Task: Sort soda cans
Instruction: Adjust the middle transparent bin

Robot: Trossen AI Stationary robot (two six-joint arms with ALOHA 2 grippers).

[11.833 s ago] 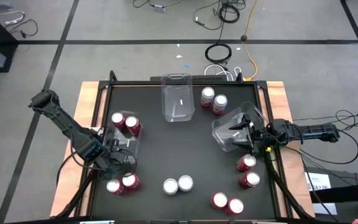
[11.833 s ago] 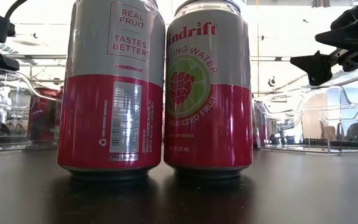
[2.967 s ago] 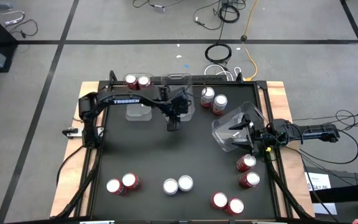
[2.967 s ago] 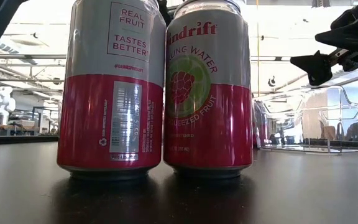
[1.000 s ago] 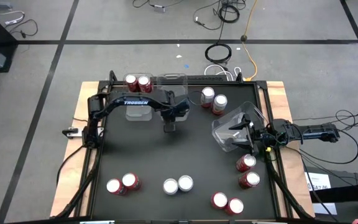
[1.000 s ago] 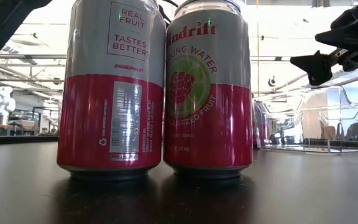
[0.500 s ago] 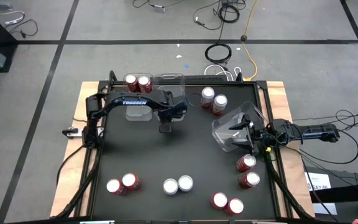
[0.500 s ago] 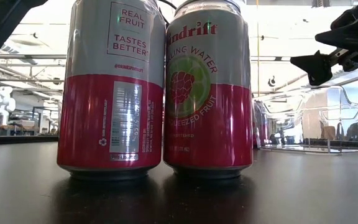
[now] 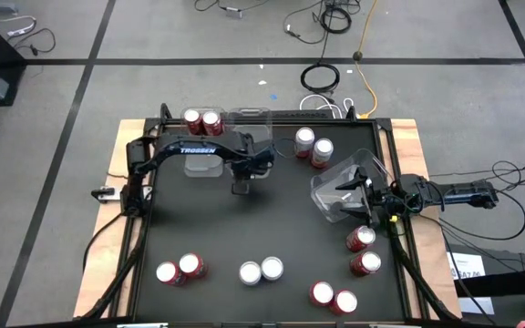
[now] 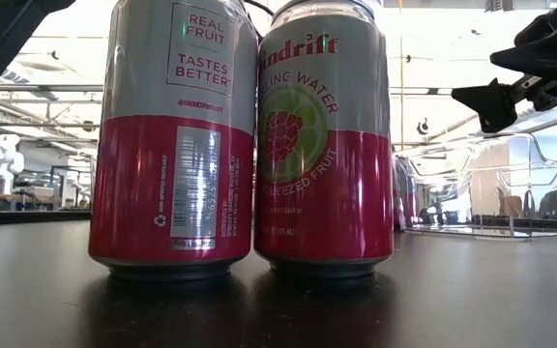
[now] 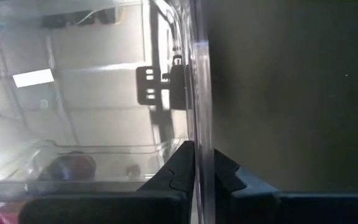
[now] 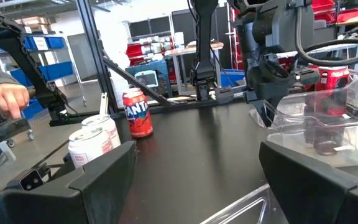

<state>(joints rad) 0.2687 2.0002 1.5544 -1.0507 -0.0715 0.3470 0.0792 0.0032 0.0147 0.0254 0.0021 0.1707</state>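
Soda cans stand in pairs on the black table: two red ones (image 9: 201,119) at the far left, inside a clear bin (image 9: 203,162), two (image 9: 313,144) at the far middle, several red ones (image 9: 363,251) at the near right, a silver pair (image 9: 261,270) at the near edge, which fills the low view (image 10: 245,135), and one more pair (image 9: 179,269) at the near left. My left gripper (image 9: 247,171) points down, shut on a second clear bin (image 9: 249,126). My right gripper (image 9: 354,198) is open at the right edge, over a third clear bin (image 9: 335,187). My left gripper (image 11: 204,163) pinches one thin upright wall (image 11: 201,118) of the clear bin between its two fingers, one inside the bin and one outside. It comes from above, pointing down, at the bin's near end. The bin stays upright, opening up.
A bare stretch of black tabletop (image 9: 262,219) lies in the middle. A raised black rim (image 9: 272,117) runs along the far edge. Cables (image 9: 322,77) lie on the floor beyond. A person's hand (image 12: 5,96) shows past the table's left side in the right wrist view.
My left gripper has rolled a little about its downward-pointing line, still shut on the bin's wall; its fingers now show much farther toward the table's middle and far side. The right arm and the cans have kept still.
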